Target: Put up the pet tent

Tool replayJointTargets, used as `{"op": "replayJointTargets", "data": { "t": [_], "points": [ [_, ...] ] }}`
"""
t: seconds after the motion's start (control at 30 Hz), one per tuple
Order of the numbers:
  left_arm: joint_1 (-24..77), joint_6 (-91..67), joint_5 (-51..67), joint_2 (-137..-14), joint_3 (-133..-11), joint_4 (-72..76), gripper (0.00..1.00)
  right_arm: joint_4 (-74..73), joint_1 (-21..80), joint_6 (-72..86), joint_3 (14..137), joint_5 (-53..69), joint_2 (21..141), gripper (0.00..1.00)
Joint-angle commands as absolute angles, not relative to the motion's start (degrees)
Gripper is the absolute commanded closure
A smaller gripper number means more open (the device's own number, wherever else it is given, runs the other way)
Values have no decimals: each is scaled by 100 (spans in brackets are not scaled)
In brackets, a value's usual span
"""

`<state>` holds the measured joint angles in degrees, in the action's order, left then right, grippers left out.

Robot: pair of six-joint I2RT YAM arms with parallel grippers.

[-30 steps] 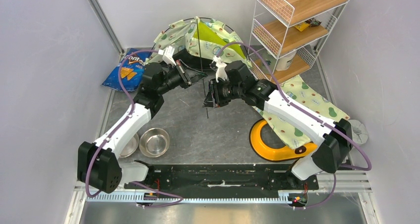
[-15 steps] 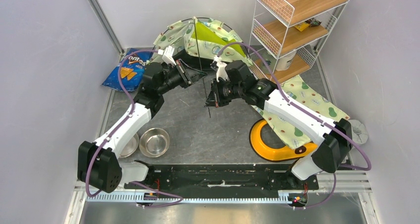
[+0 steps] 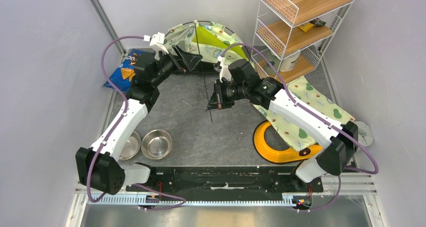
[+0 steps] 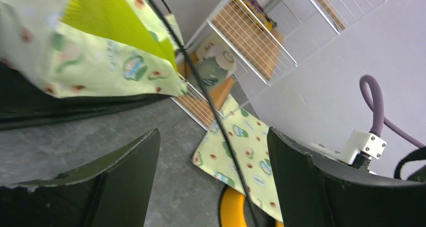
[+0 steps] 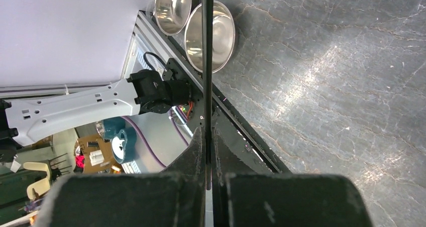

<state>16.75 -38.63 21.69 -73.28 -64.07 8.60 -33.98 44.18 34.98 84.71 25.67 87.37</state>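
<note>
The pet tent [image 3: 213, 38] lies slumped at the back of the table, pale-green avocado print with lime lining showing; the left wrist view has its fabric [image 4: 100, 61] at upper left. One thin black pole [image 3: 207, 91] runs from the tent's top down toward the table. My right gripper [image 3: 216, 99] is shut on that pole, which in the right wrist view [image 5: 208, 61] runs straight up from the pinched fingertips [image 5: 207, 136]. My left gripper [image 3: 188, 61] is open beside the tent's front edge. The pole [image 4: 221, 126] crosses the wide gap of the left gripper [image 4: 213, 151] without touching either finger.
A matching flat mat [image 3: 306, 106] lies at right, partly over a yellow ring [image 3: 276, 149]. A wire shelf rack [image 3: 296, 26] stands at back right. A blue chip bag [image 3: 125, 71] lies at back left. Two steel bowls [image 3: 156, 143] [image 3: 130, 147] sit near the left arm's base.
My right gripper closed on the pole. My left gripper then let go of the pole, opened wide and drew back and left toward the tent.
</note>
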Motion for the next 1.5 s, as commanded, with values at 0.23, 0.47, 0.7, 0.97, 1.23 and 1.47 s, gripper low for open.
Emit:
{"op": "replayJointTargets", "data": {
  "t": [0.23,0.47,0.7,0.97,1.23,1.47],
  "points": [
    [970,-2847,1012,-7267,-6482,400,23,-3199,4227,3944,8815,2265,8701,100],
    [916,-2211,1496,-8215,-6689,1216,26,-3204,4225,4005,8815,2343,8670,100],
    [932,-2032,1964,-9131,-6825,2306,28,-3135,4228,4032,8756,2359,8652,100],
    [1126,-2083,1653,-9883,-7022,3130,34,-3081,4223,4057,8745,2360,8678,100],
    [1230,-2020,1077,-10375,-7433,2965,53,-3051,4203,4069,8759,2375,8723,100],
    [1230,-1967,1076,-10340,-7429,2838,98,-3043,4153,4083,8806,2356,8736,100]
  ]
}}
